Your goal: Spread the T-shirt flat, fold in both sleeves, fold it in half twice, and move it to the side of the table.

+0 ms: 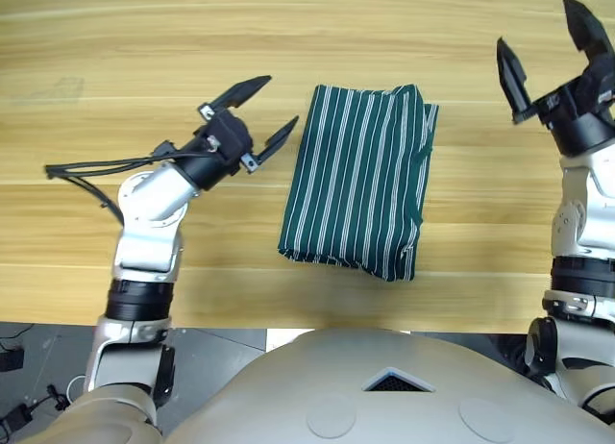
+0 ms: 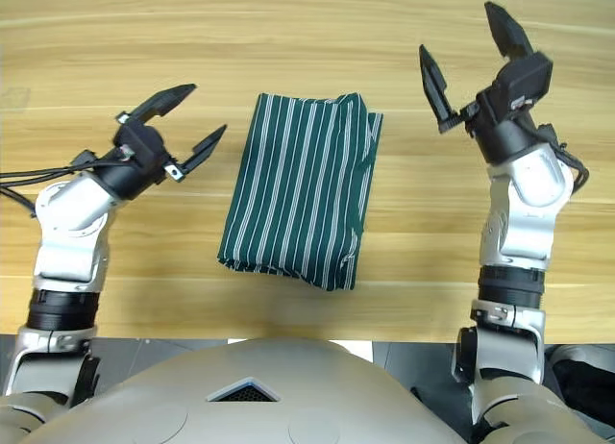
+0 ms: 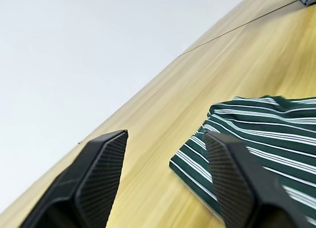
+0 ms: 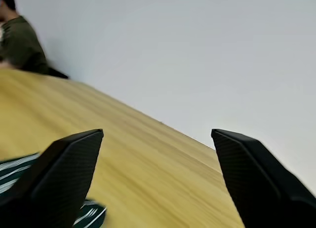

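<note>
A pale wooden table (image 1: 144,40) runs across the whole frame in the head camera views. At its centre lies the T-shirt (image 1: 357,180), dark green with thin white stripes, already folded into a compact rectangle of several layers. Its long axis runs from the top of the frame towards the bottom, tilted slightly, with the stripes following that line. The folding looks finished, so the remaining step appears to be moving the bundle to the side of the table.

The left gripper (image 1: 281,100) sits left of centre, just beside the upper left edge of the shirt, its two black fingers partly open and pointing towards the cloth. The right gripper (image 2: 456,29) is in the upper right of the frame, spread wide, pointing towards the top of the frame and standing apart from the shirt's right edge. Neither holds anything. The left arm is the nearer one; the shirt lies to its right.

The left wrist view adds a close look at the shirt's near corner: stacked striped layers lying flat on the wood, with one finger (image 3: 237,188) beside that corner. Whether it touches the cloth cannot be told. The right wrist view catches just a strip of striped cloth at the lower left of its frame.
</note>
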